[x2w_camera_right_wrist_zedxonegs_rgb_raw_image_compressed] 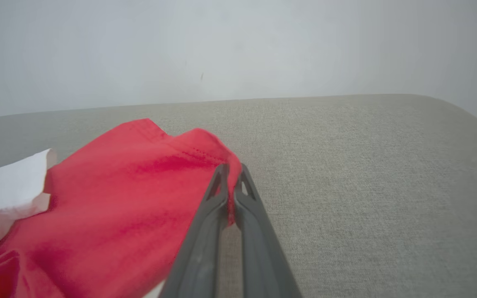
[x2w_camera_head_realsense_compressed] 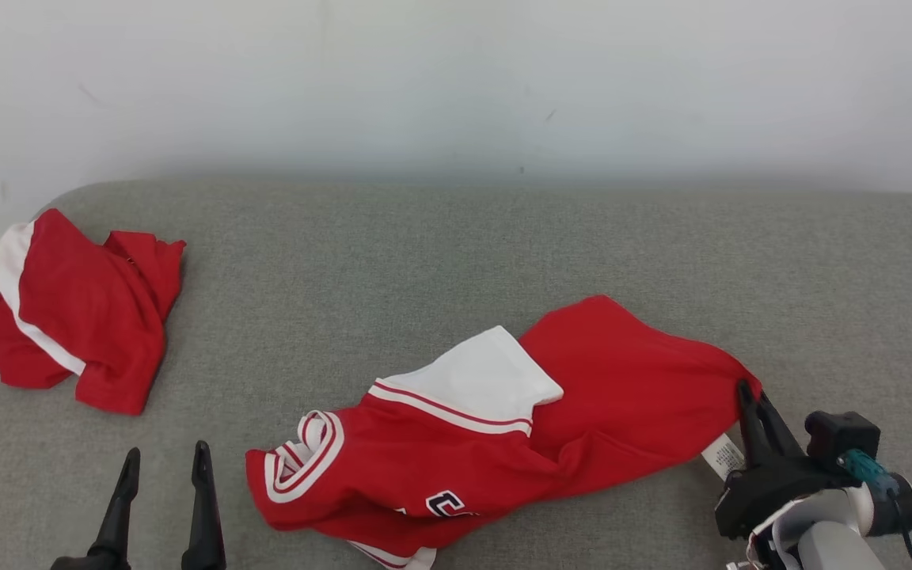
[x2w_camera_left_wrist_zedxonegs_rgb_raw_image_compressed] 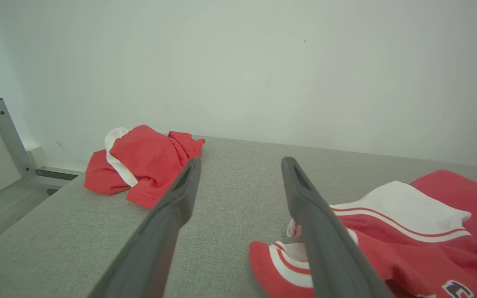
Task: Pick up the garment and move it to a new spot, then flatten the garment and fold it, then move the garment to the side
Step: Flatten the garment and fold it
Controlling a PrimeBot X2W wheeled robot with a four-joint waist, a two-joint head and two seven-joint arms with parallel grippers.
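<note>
Garment (x2w_camera_head_realsense_compressed: 622, 380) bears navy letter C (x2w_camera_head_realsense_compressed: 446, 503); white tag (x2w_camera_head_realsense_compressed: 723, 457), print too small.

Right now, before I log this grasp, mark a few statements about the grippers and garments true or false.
1. The right gripper is shut on the jersey's red edge. True.
2. The left gripper holds the jersey's collar. False: it is open, apart from the jersey, holding nothing.
3. A second garment lies at the table's far left. True.
4. The jersey is folded flat. False: it lies crumpled and unfolded.
</note>
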